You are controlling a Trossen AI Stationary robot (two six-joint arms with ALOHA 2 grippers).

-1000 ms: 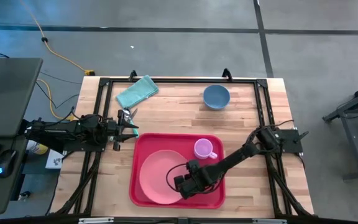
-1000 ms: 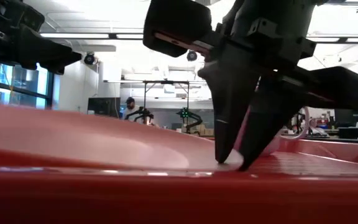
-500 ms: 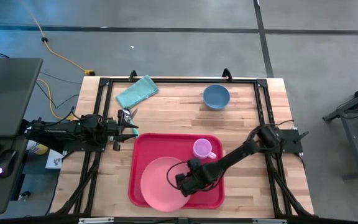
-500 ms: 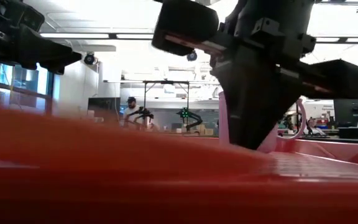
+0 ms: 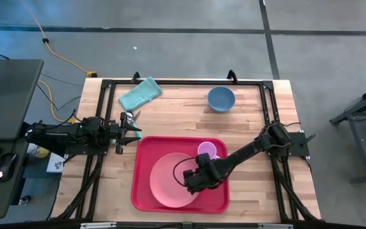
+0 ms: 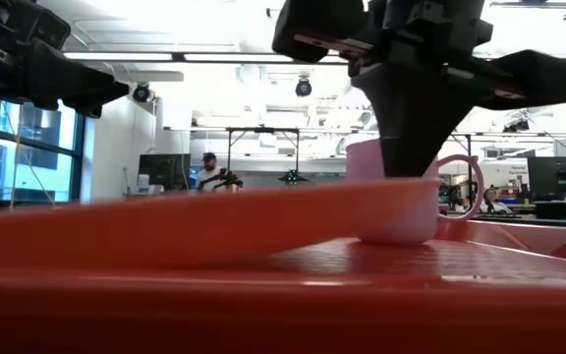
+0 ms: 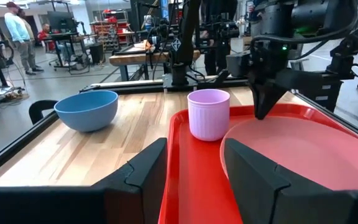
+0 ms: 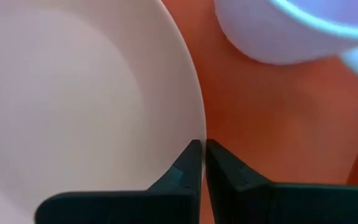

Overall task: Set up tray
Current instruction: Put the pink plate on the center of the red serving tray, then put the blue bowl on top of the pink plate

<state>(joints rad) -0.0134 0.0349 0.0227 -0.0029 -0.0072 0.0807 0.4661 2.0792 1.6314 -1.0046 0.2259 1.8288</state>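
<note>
Large red rectangular plastic tray: holds round pink plate, rim pinched by closed right gripper, probably for repositioning; left gripper, half-open, waits beside.

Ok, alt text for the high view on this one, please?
The right gripper is shut on the rim of a pink plate inside the red tray, beside a pink mug. The left gripper waits at the table's left; a blue bowl and teal cloth lie behind.

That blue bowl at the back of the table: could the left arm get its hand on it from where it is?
Probably yes. The blue bowl stands alone on bare wood, and the left hand waits open beside the tray with nothing between them.
</note>
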